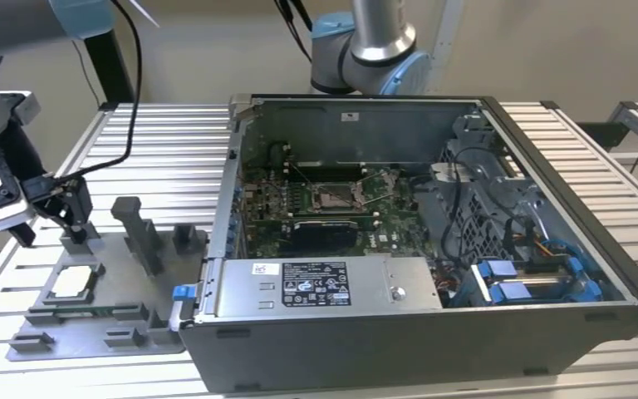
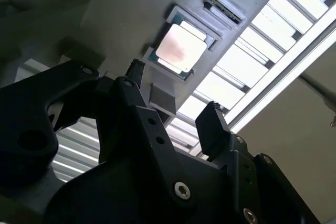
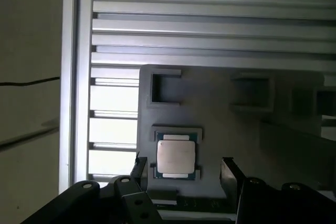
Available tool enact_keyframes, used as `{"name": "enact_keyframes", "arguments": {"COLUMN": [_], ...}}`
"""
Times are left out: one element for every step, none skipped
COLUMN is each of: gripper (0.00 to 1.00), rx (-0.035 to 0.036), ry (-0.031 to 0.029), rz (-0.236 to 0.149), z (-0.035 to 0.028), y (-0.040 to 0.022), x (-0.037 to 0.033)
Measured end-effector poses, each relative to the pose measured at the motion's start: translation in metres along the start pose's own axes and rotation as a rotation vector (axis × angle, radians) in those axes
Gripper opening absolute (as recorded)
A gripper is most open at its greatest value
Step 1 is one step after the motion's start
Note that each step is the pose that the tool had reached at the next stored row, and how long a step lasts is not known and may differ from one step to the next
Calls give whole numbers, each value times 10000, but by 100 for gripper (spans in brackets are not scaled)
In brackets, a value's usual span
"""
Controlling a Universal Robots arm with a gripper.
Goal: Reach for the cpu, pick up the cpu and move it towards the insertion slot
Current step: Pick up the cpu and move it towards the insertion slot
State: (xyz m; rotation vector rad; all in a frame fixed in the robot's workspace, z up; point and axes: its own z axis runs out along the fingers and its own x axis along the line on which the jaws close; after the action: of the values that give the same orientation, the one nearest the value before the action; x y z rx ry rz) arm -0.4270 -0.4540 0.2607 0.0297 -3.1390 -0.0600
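We see a slatted metal table (image 1: 585, 158) carrying everything. The open computer case (image 1: 408, 332) lies on it, just beside the grey fixture plate (image 1: 86, 341) on the exterior view's right. Inside the case, and so well apart from the fixture plate, is the green motherboard (image 1: 269, 208). The fixture plate itself lies flat on the slats, with several upright grey blocks (image 1: 142, 237) rising from it.

The gripper (image 1: 51, 229) hangs over the fixture plate's far corner, on the exterior view's left. Its two black fingers (image 3: 228, 171) are spread wide with nothing between them. In both wrist views we see them standing either side of the line down to the chip, and the gap is broader than the chip. We think the fingertips are clear of the fixture plate rather than touching it, though the angle makes that hard to judge.

The insertion slot (image 1: 331, 196), a shiny metal frame around a dark centre, sits in the motherboard, far from the fixture plate and unfilled.

The cpu (image 3: 177, 157) lies flat in a square recess of the fixture plate with its silvery face up, untouched.
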Motion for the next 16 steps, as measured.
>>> {"name": "enact_keyframes", "arguments": {"gripper": [100,100,100,100,100,100,100,100,100,100,100,100,100,100,100,100], "rx": [0,-1,-1,0,0,1,0,0,-1,0,0,0,-1,0,1,-1], "ry": [-1,-1,-1,0,0,1,0,0,-2,0,0,0,-1,-1,1,0], "rz": [0,-1,-1,0,-1,-2,-2,-1,-1,-1,-1,-1,0,0,0,0], "z": [16,33,47,60,73,87,103,117,136,152,166,180,197,212,227,241], "y": [-3,-7,-11,-15,-19,-27,-34,-40,-45,-51,-58,-64,-70,-78,-87,-93], "x": [1,1,2,3,4,5,5,6,6,7,7,9,12,14,17,19]}}
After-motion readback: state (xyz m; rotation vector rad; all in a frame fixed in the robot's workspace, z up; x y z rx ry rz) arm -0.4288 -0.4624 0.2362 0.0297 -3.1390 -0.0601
